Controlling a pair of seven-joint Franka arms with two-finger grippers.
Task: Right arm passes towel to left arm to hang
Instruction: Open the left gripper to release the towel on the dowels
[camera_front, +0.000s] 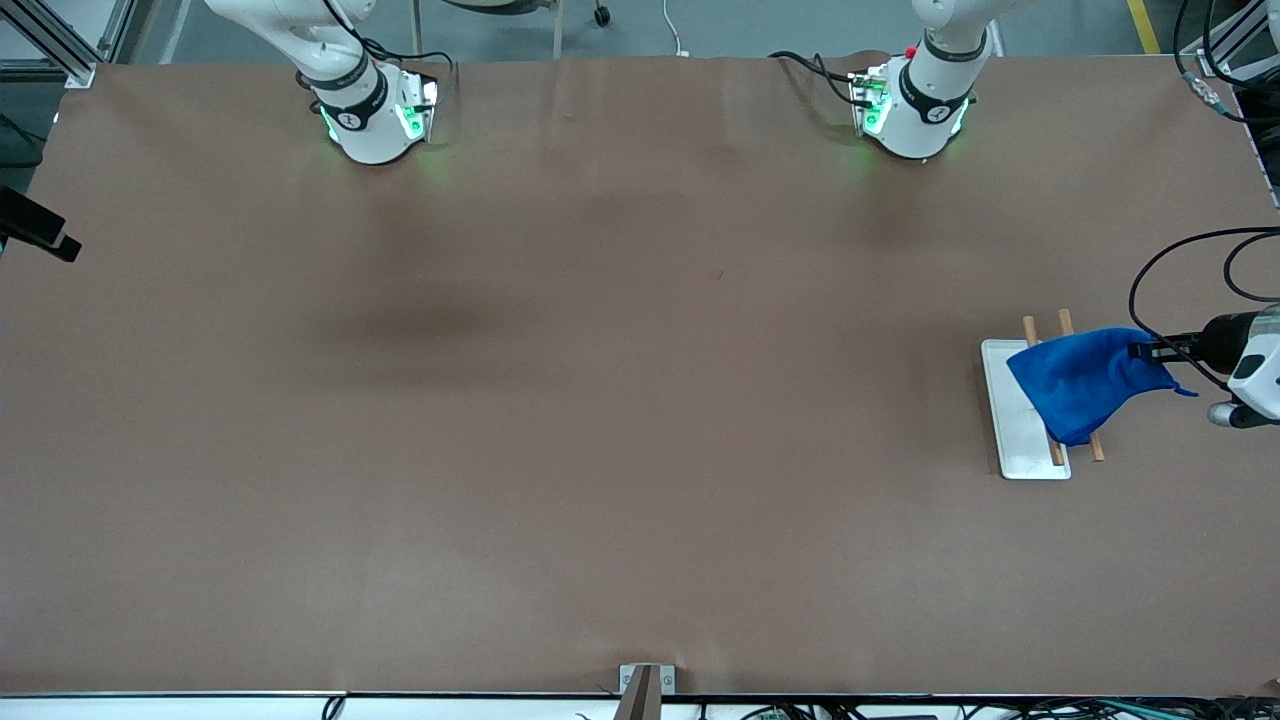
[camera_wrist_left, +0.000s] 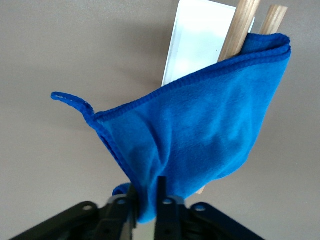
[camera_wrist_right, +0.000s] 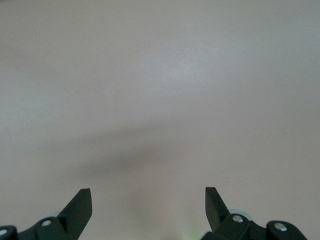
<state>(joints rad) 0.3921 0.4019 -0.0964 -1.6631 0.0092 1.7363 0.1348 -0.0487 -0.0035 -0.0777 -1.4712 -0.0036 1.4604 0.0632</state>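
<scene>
The royal-blue towel (camera_front: 1085, 385) hangs bunched from my left gripper (camera_front: 1142, 350), which is shut on one of its edges. It drapes over the two wooden rods (camera_front: 1030, 328) of the white rack (camera_front: 1010, 440) at the left arm's end of the table. In the left wrist view the towel (camera_wrist_left: 200, 130) is pinched in the left gripper (camera_wrist_left: 147, 192), its small loop tag (camera_wrist_left: 65, 97) sticks out, and the rods (camera_wrist_left: 245, 25) and the rack base (camera_wrist_left: 200, 40) show past it. My right gripper (camera_wrist_right: 148, 202) is open and empty over bare brown table; it shows at the left edge of the front view.
Both arm bases (camera_front: 375, 120) (camera_front: 915, 115) stand along the table's edge farthest from the front camera. Black cables (camera_front: 1180, 250) loop above the left gripper. My black right gripper is at the right arm's end of the table, and a metal bracket (camera_front: 645, 685) at the nearest edge.
</scene>
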